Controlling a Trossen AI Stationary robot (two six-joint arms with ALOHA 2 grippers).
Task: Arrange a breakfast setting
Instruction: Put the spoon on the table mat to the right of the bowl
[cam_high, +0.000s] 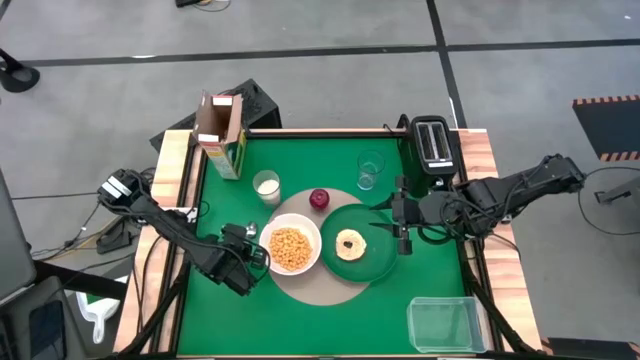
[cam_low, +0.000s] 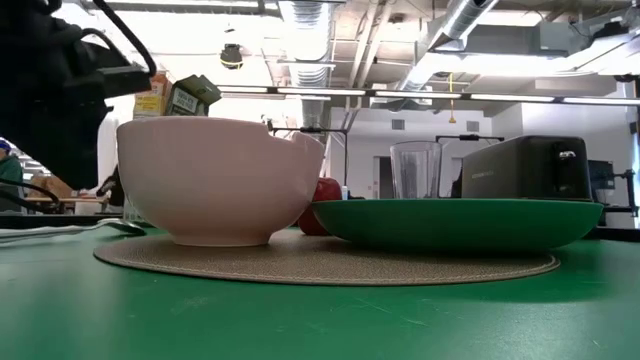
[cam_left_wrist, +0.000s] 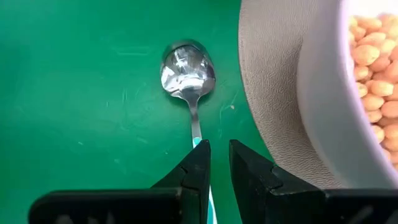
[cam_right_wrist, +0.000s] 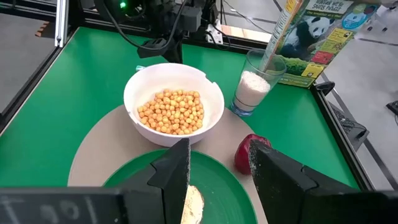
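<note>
The left gripper sits at lower left of the overhead frame, just beside the white bowl, fingers slightly apart astride the spoon handle; a grip cannot be confirmed. The spoon lies flat on the green table, left of the round tan mat. The bowl holds cereal and rests on the mat. The dark-green plate, centre-right, carries the small bagel. The right gripper hovers over the plate, fingers parted, empty. The red fruit sits above the plate. The cereal box stands upper left, a glass of milk just beside it.
</note>
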